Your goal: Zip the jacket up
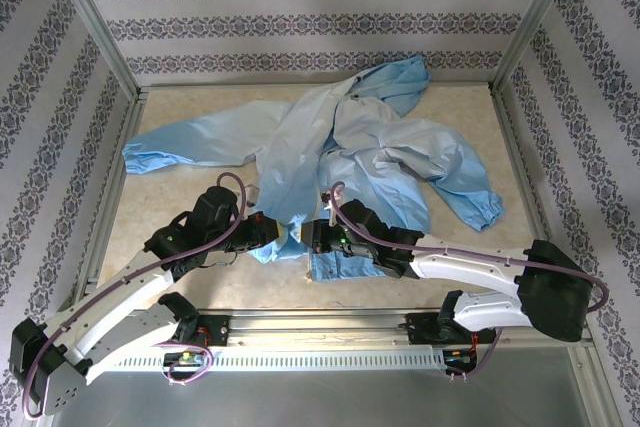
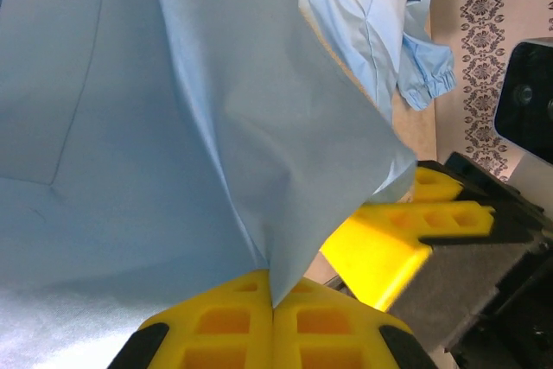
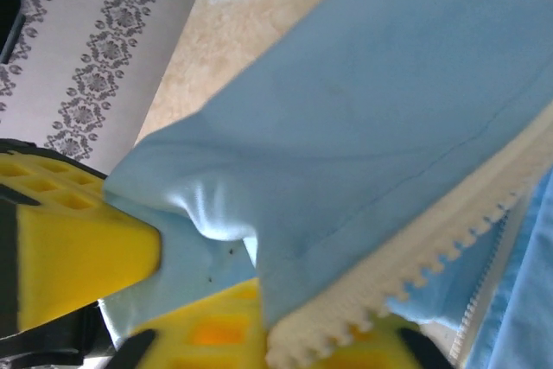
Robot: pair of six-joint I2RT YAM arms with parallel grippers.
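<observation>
**Left gripper (image 2: 272, 304) and right gripper (image 3: 263, 334) share the jacket's bottom hem**

Left gripper's yellow fingers (image 2: 216, 326) are pressed together with a fold of light-blue cloth pinched between them. The right gripper looks clamped too, on the panel edge that carries the pale toothed zipper strip (image 3: 432, 257) (cloth drapes over its fingers, so the pinch itself is hidden). From above, the two sit just beside each other near the middle of the table's (image 1: 180, 217) near edge.

The jacket (image 1: 370, 147) lies opened and rumpled across the table. Its hood (image 1: 400, 77) is by the far edge, one sleeve reaches toward the left edge, and the other toward the right.

What matters next is the direction of the front opening. Its long axis runs from the held hem away from both arms toward the hood. The teeth are on the right gripper's side and the mating panel lies loose on that side too, so the two edges probably have to be brought together here first. I cannot make out the slider.
</observation>
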